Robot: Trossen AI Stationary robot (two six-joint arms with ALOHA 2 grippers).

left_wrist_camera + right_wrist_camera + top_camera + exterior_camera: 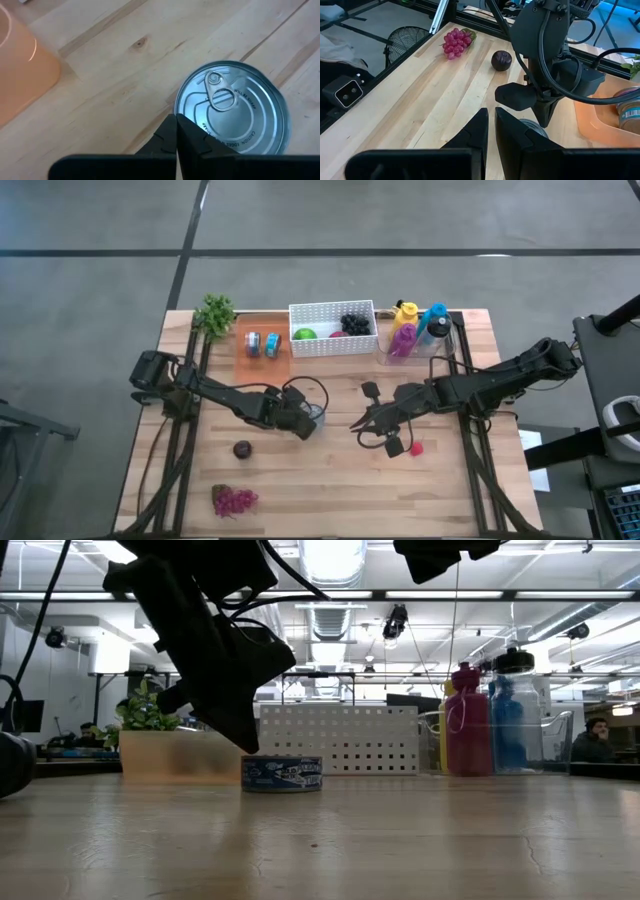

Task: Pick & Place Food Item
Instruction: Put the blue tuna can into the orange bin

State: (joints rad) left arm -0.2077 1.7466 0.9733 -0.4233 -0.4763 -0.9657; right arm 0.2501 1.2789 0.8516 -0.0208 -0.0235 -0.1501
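A silver pull-tab tin can with a blue label stands upright on its base on the wooden table, near the middle. My left gripper is shut, and its tips hang just over the can's near-left rim. My right gripper hovers to the can's right, pointing at it. Its fingers are a narrow gap apart and hold nothing. My left gripper's shut fingertips slant down from the table's left and end at the can's rim. I cannot tell whether they touch it. The can stands flat on the table.
A dark plum and red grapes lie near-left. A small red item lies under my right arm. Along the far edge stand a plant, an orange tray with two cans, a white basket of fruit and a bin of bottles.
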